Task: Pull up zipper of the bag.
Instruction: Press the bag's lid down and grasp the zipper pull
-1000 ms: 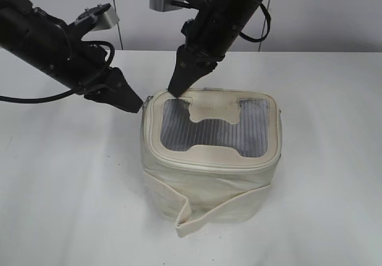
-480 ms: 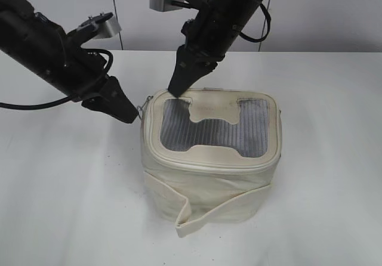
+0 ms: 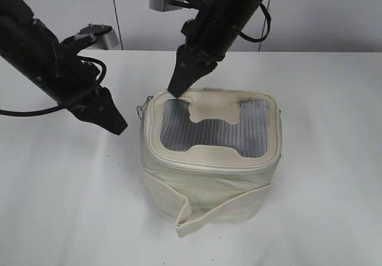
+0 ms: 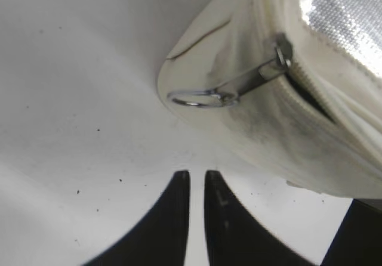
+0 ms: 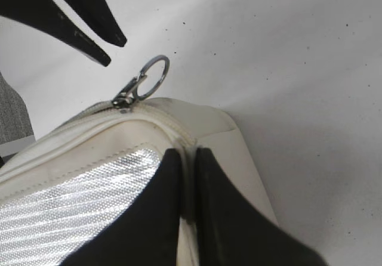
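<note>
Bag (image 3: 210,158) sits mid-bench (image 3: 334,158). Right end effector (image 3: 177,89), pressed together, rests on its far-left lid corner by the zipper (image 5: 179,132). Left end effector (image 3: 119,127), nearly closed and empty, hangs left of the ring pull (image 4: 200,97).

The cream-white bag (image 3: 209,167) bears a grey ribbed panel (image 3: 212,132), a silver ring pull (image 4: 200,98), beside black pincers.

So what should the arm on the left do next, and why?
Probably ease the left gripper back toward the ring pull and close on it. Its tips sit nearly together, holding nothing, apart from the bag, while the ring sticks out free at the corner. The right gripper presses the lid's back corner, likely steadying it.
</note>
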Robot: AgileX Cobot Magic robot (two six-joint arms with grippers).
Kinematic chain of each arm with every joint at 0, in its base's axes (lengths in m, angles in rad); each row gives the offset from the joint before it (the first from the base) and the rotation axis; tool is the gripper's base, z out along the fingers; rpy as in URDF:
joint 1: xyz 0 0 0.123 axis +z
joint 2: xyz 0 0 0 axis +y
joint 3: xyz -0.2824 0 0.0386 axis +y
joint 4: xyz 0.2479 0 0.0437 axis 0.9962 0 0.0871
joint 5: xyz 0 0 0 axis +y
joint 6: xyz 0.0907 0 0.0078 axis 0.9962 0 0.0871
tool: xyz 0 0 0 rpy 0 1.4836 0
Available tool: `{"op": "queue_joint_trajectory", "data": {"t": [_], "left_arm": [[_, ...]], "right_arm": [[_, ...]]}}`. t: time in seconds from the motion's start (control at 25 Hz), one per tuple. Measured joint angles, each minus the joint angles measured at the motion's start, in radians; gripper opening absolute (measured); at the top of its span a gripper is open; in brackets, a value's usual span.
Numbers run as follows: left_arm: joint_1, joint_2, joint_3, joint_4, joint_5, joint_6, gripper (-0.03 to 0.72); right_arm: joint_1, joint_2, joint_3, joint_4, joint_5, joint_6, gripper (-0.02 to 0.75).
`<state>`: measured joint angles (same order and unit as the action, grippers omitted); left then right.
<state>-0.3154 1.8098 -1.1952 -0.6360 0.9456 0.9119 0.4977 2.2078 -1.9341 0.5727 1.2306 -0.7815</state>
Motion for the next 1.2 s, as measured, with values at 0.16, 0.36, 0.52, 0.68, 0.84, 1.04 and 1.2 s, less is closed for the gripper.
{"op": "queue_joint_trajectory", "data": {"t": [0.16,0.36,0.52,0.68,0.84,1.04,1.2], "left_arm": [[0.0,0.0,0.0,0.008,-0.031,0.002,0.445],[0.0,0.0,0.0,0.005,-0.14,0.166,0.526],[-0.001,0.0,0.0,-0.063,-0.103,0.291,0.513],[-0.005,0.0,0.0,-0.091,-0.073,0.396,0.495],[-0.012,0.0,0.0,-0.114,-0.061,0.526,0.462],[-0.072,0.0,0.0,-0.122,-0.151,0.617,0.449],[-0.098,0.0,0.0,-0.103,-0.192,0.627,0.407]], "right_arm": [[0.0,0.0,0.0,0.0,0.0,0.0,0.041],[0.0,0.0,0.0,0.0,0.0,0.001,0.041],[0.0,0.0,0.0,0.0,0.0,0.001,0.041],[0.0,0.0,0.0,-0.002,0.0,0.001,0.041],[0.0,-0.001,0.0,-0.008,0.0,0.002,0.041],[0.0,-0.001,0.0,-0.012,0.0,0.002,0.041],[0.0,-0.002,0.0,-0.015,0.0,0.003,0.041]]}}
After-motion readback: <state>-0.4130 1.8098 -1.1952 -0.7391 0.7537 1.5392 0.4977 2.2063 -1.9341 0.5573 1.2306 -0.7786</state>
